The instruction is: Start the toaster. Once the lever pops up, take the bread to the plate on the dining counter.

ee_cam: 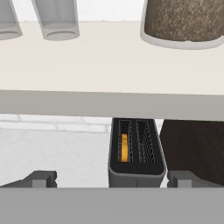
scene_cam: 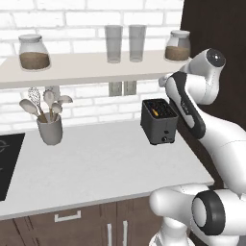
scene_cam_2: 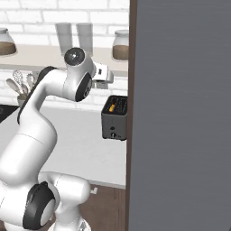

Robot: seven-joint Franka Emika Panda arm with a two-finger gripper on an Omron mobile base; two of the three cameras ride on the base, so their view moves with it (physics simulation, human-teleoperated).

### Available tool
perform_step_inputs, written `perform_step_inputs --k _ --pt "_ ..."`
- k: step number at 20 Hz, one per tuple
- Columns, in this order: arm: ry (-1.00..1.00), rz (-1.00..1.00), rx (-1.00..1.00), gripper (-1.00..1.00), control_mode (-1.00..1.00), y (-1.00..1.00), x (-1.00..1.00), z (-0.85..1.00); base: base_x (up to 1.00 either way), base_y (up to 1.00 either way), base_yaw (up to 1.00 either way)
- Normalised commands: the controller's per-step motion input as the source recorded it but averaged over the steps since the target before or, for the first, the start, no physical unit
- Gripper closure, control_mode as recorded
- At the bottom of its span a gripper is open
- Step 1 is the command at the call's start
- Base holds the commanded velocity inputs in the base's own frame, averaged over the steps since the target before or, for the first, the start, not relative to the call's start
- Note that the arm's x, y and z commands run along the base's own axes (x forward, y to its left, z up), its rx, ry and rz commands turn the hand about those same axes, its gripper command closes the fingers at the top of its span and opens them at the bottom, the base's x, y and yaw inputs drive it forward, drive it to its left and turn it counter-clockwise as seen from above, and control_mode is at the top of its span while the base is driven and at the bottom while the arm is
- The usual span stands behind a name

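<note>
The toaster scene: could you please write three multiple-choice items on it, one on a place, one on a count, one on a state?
1. Where does the toaster stand?
A. on the worktop, below the shelf
B. on the shelf
C. on the hob

2. How many clear glasses stand on the shelf?
A. one
B. two
C. four

3. How is the hand?
A. shut on the bread
B. open, holding nothing
C. shut on a jar

Answers: 1 A, it sits on the pale worktop; 2 B, two stand side by side; 3 B, its fingertips stand wide apart.

Bread (ee_cam: 124, 147) in toaster's (scene_cam: 159, 122) left slot, apparently, below shelf (scene_cam: 86, 69).
</note>
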Motion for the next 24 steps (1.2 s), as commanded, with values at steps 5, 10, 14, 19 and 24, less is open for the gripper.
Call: perform_step_inputs --k 5,10,14,19,24 --pt "0.00 0.00 0.00 -1.00 -1.00 0.00 0.00 0.00 0.00 0.00 0.00" --pt "0.00 0.00 0.00 -1.00 -1.00 0.00 0.00 0.00 0.00 0.00 0.00" --pt "0.00 0.00 0.00 -1.00 -1.00 0.00 0.00 0.00 0.00 0.00 0.00" --pt "0.00 0.00 0.00 -1.00 -1.00 0.00 0.00 0.00 0.00 0.00 0.00" --pt "0.00 0.00 0.00 -1.00 -1.00 0.00 0.00 0.00 0.00 0.00 0.00"
